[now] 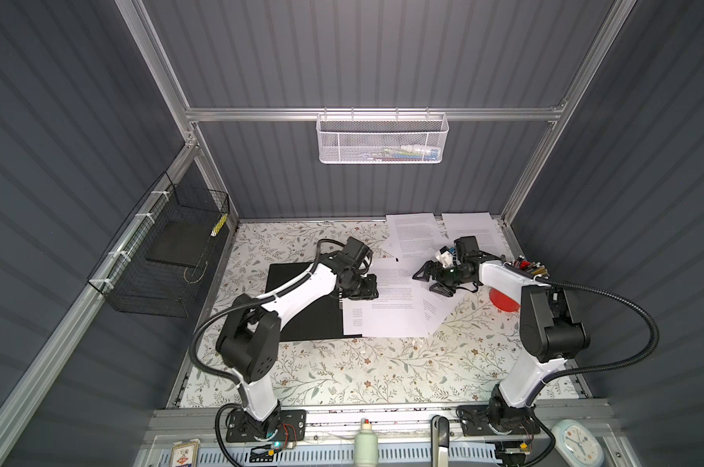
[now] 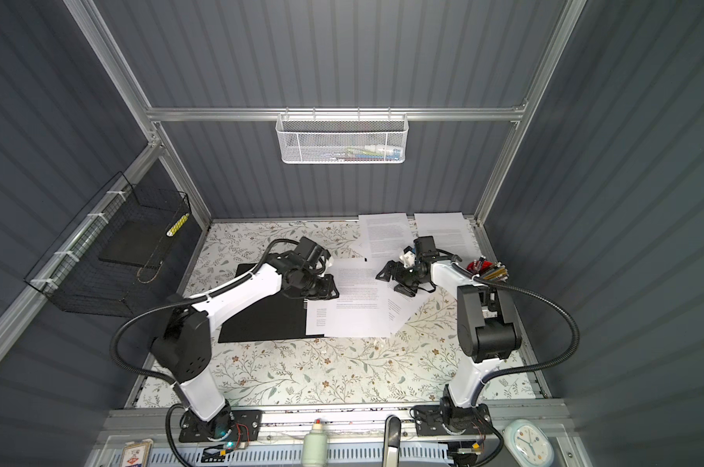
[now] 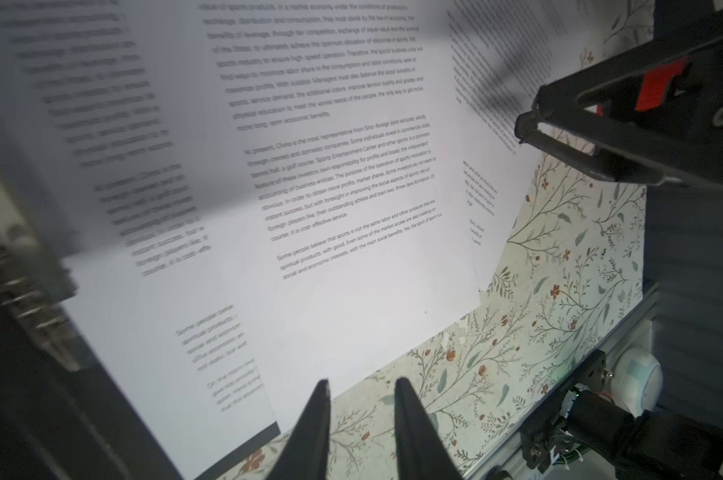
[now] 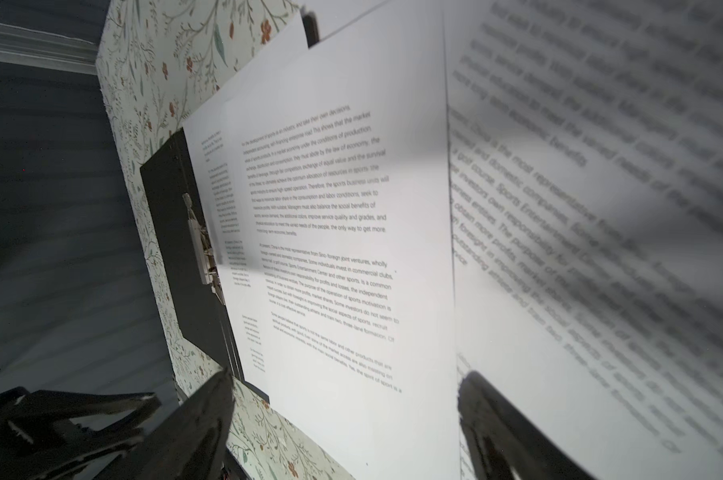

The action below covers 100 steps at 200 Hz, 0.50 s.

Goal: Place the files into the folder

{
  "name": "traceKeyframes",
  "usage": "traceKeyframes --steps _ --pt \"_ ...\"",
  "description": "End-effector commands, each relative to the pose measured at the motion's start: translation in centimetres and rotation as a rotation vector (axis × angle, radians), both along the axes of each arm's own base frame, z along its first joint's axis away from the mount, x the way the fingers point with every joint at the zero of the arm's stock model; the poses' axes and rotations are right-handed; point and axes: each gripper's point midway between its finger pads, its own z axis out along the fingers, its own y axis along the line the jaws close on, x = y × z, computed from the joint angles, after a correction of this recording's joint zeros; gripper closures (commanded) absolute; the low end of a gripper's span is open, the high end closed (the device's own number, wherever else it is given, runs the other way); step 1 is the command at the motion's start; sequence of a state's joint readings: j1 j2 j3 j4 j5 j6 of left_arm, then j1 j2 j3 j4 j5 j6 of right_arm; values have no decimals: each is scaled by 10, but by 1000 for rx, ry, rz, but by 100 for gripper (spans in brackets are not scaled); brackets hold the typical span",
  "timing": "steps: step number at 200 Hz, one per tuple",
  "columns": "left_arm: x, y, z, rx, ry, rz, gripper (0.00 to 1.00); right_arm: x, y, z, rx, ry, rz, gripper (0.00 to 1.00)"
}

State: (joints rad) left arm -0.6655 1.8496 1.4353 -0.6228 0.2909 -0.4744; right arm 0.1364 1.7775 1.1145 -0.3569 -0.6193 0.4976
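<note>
- Fingers (image 3: pixel 316 424) of left gripper (image 3: pixel 360 386): drawn close, slim gap left, nothing between; poised at left edge of the files (image 1: pixel 391 307), by the metal spine clip (image 4: pixel 204 249).
- Fingers (image 4: pixel 210 415) of right gripper (image 4: pixel 349 376): spread wide, nothing gripped; low over right part of same stack; touching paper or not, cannot tell.
- The files: fanned, unsquared stack mid-bench; left part lying on right half of the folder (image 1: pixel 302 319), remainder spilling past its right edge onto the bench (image 1: pixel 342 376). Stray sheets (image 1: pixel 415 234) at back right, the nearer ones reaching the stack's back edge.
- The folder: open flat, black inside up, left of bench middle.
- Under the clip or merely beside it: cannot tell. If only beside, likely to slide out on any lift.
- Pinching so narrow at a flat edge: likely to catch top sheet alone, or crease it.
- Pushing from the right with wide fingers: apt to skew the fan further, or shove the light folder toward left edge.
- Closing cover now: sure to fold the overhang.
- Stray sheets: easily left behind.
- Pen pot (image 1: pixel 528 267) at right edge, close under right arm: prone to tipping on a swing.
</note>
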Motion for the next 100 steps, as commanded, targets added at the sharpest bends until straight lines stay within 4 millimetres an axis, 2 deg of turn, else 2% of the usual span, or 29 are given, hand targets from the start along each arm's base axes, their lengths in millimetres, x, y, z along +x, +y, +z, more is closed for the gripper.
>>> traceKeyframes --steps 1,43,61,100 --pt "8 -9 -20 20 52 9 79 -4 3 10 31 -27 -1 13" --pt "18 -12 -59 91 102 9 82 -21 5 -11 41 32 5 15" --pt "18 -13 -69 101 116 7 82 -27 6 -18 41 50 11 15" --pt "10 -4 -88 146 150 8 82 -26 8 -27 16 61 27 15"
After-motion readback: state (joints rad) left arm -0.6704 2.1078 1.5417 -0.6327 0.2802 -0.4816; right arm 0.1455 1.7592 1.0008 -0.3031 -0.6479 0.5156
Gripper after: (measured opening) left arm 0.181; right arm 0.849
